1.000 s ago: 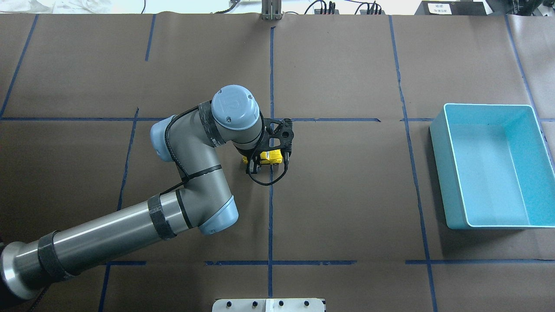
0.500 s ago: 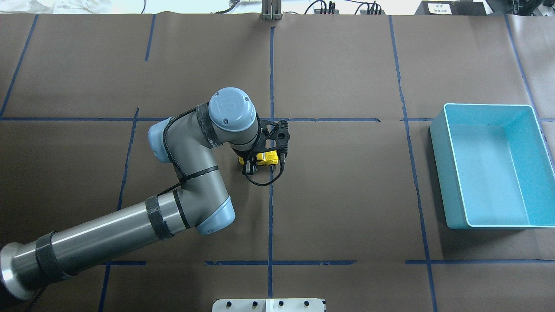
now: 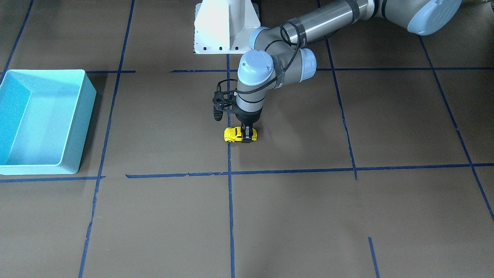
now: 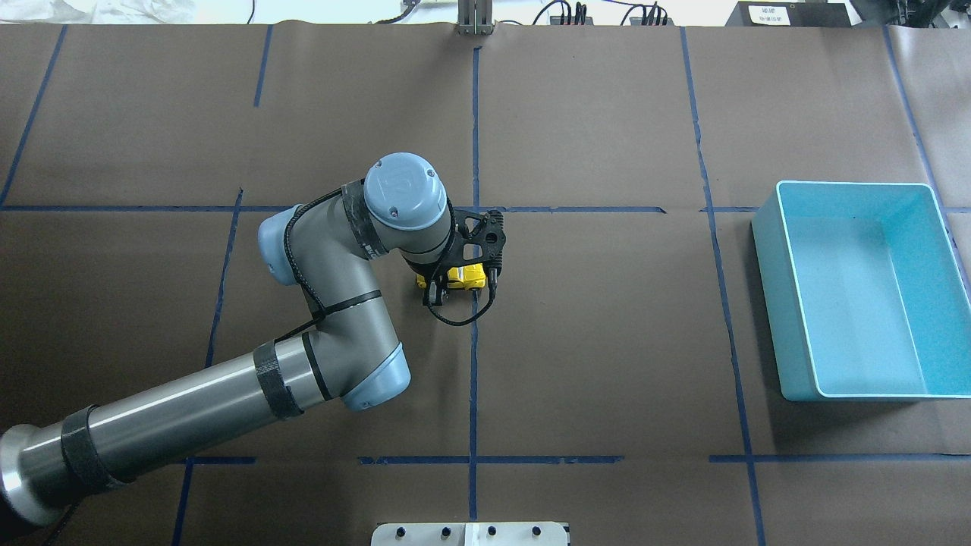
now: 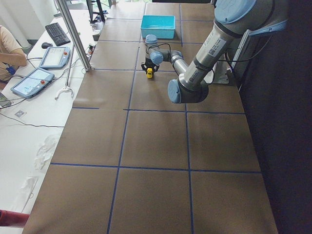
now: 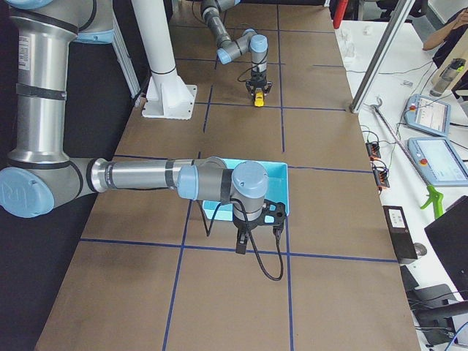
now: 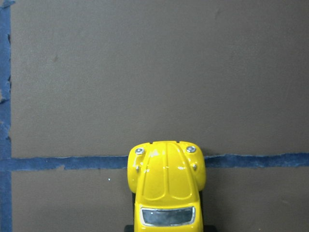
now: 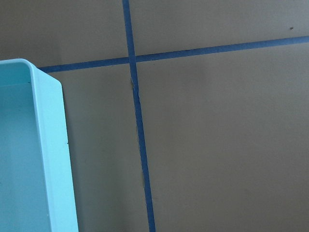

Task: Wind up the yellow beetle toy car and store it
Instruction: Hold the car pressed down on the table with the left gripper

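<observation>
The yellow beetle toy car [image 3: 232, 134] sits on the brown table at the middle, over a blue tape line, its nose toward the bin side. My left gripper [image 3: 247, 136] stands straight down over its rear half and is shut on it. The car also shows in the overhead view [image 4: 466, 277], partly under the wrist, and in the left wrist view [image 7: 166, 193], nose forward. My right gripper [image 6: 240, 245] hangs by the near corner of the turquoise bin [image 4: 766, 250], seen only from the side. I cannot tell whether it is open or shut.
The turquoise bin [image 3: 88, 101] stands empty at the robot's right end of the table; its rim shows in the right wrist view [image 8: 48, 145]. The white robot base [image 3: 225, 27] is at the table's robot-side edge. Blue tape lines grid the brown paper.
My left arm has shifted a little to the overhead view's left, taking the car with it along the table. The move slowed in the last half second.
</observation>
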Action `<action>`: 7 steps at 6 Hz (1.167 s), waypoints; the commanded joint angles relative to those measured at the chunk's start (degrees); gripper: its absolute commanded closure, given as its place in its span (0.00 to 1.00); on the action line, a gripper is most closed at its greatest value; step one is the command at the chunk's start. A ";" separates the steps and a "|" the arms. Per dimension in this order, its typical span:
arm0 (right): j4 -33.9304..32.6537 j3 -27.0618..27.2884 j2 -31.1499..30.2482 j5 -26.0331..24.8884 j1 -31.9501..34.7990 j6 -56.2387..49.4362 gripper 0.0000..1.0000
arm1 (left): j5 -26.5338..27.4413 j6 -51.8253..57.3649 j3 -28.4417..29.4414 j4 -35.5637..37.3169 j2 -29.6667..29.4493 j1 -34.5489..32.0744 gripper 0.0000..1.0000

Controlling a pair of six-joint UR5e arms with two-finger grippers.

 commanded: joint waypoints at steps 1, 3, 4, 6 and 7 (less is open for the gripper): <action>0.00 -0.03 -0.07 0.00 0.00 0.00 0.00 | 0.17 0.04 -2.93 0.28 1.68 -0.28 0.98; 0.00 -0.46 0.02 0.00 0.00 -0.09 0.00 | 0.00 0.04 -3.48 1.07 1.60 -0.28 0.98; 0.00 -0.47 -0.07 0.09 0.00 -0.09 0.00 | 0.09 -0.05 -3.39 1.25 1.43 -0.11 0.98; 0.00 -0.47 -0.07 0.09 0.00 -0.09 0.00 | 0.35 -0.13 -3.04 4.40 0.90 0.68 0.98; 0.00 -0.47 0.02 0.09 0.00 -0.09 0.00 | 0.87 -0.22 -2.86 4.41 0.90 1.12 0.98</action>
